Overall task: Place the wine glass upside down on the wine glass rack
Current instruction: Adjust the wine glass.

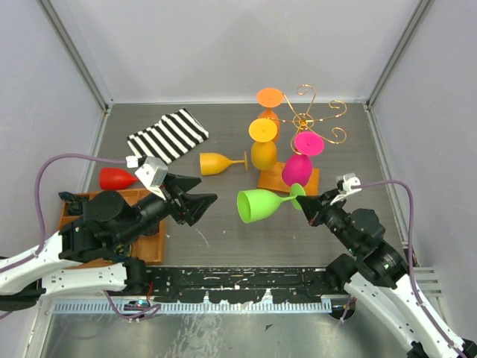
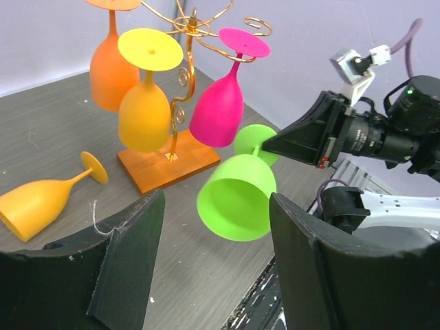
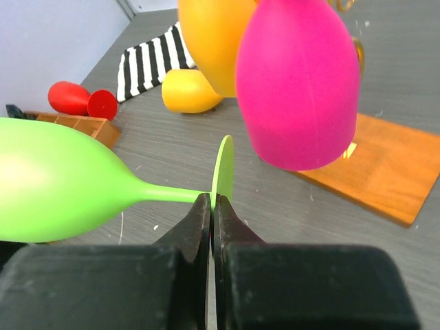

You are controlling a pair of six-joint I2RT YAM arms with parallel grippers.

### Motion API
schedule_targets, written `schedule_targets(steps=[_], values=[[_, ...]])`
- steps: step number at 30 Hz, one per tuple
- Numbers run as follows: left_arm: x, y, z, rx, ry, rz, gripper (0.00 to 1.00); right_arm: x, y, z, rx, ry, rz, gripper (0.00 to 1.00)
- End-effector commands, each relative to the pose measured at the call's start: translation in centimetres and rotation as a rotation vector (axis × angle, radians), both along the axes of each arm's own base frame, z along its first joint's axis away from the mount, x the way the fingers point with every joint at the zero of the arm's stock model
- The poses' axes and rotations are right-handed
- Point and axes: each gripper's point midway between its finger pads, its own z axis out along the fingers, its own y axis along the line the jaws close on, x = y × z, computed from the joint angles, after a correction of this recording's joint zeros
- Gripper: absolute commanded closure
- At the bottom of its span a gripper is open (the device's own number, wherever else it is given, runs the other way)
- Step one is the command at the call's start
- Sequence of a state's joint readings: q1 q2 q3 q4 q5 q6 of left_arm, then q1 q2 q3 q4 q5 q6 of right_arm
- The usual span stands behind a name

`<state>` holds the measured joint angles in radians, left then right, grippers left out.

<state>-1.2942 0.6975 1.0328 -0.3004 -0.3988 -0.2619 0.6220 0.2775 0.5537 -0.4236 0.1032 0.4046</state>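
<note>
- While both arms reach in from the near edge in the top view, the right gripper angles up-left, just in front of the gold wire wine glass rack with its orange-brown wooden base. The left gripper points right.
- Same view: the lime-green plastic wine glass lies horizontal between the two grippers, mouth toward the left one and foot at the right one's tips. It is near the rack base, not on the rack.
- Left wrist: black fingers are spread wide and hold nothing. The green glass's mouth sits between them, apart from both.
- Right wrist: fingers are pressed almost together, pinching the foot's rim edge-on. Stem and bowl run left. A magenta glass hangs inverted just beyond.
</note>
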Motion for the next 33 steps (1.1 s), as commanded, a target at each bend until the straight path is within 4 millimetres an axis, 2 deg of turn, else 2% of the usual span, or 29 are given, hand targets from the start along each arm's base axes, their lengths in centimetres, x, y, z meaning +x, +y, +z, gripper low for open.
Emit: schedule_targets(steps=[1, 5, 9, 13, 15, 20, 24, 29, 30, 31, 33], values=[[0.2, 1.5, 1.1, 0.036, -0.051, 0.027, 0.28, -1.1, -0.1, 6.0, -0.064, -0.295, 0.092, 0.99], [0.2, 1.8, 1.8, 0.059, -0.100, 0.024, 0.15, -3.4, 0.8, 6.9, -0.230, -0.486, 0.268, 0.99], [-0.5, 0.9, 1.5, 0.103, -0.173, -0.051, 0.01, -6.3, 1.5, 8.0, -0.347, -0.692, 0.423, 0.99], [-2.2, -0.4, 1.8, 0.088, -0.241, -0.171, 0.02, -7.8, 1.5, 9.2, -0.402, -0.805, 0.479, 0.99], [-2.5, -1.1, 1.5, 0.106, -0.274, -0.204, 0.02, -8.2, 1.6, 9.1, -0.457, -0.836, 0.519, 0.99], [-1.6, -3.0, -0.4, 0.243, -0.308, -0.215, 0.02, -8.1, 2.1, 8.7, -0.541, -0.841, 0.587, 0.99], [-1.6, -4.6, -1.7, 0.335, -0.416, -0.276, 0.01, -9.6, 3.0, 9.5, -0.545, -0.889, 0.696, 0.99], [-2.4, -5.9, -2.6, 0.361, -0.597, -0.359, 0.10, -11.4, 4.0, 9.7, -0.508, -0.938, 0.814, 0.99], [-2.9, -6.1, -2.9, 0.373, -0.642, -0.398, 0.12, -11.7, 4.2, 9.8, -0.497, -0.944, 0.837, 0.99], [-3.9, -6.4, -3.2, 0.382, -0.707, -0.461, 0.19, -12.1, 4.5, 9.8, -0.486, -0.952, 0.866, 0.99], [-5.0, -6.8, -3.7, 0.385, -0.774, -0.536, 0.23, -12.8, 5.0, 9.7, -0.460, -0.956, 0.924, 0.99]])
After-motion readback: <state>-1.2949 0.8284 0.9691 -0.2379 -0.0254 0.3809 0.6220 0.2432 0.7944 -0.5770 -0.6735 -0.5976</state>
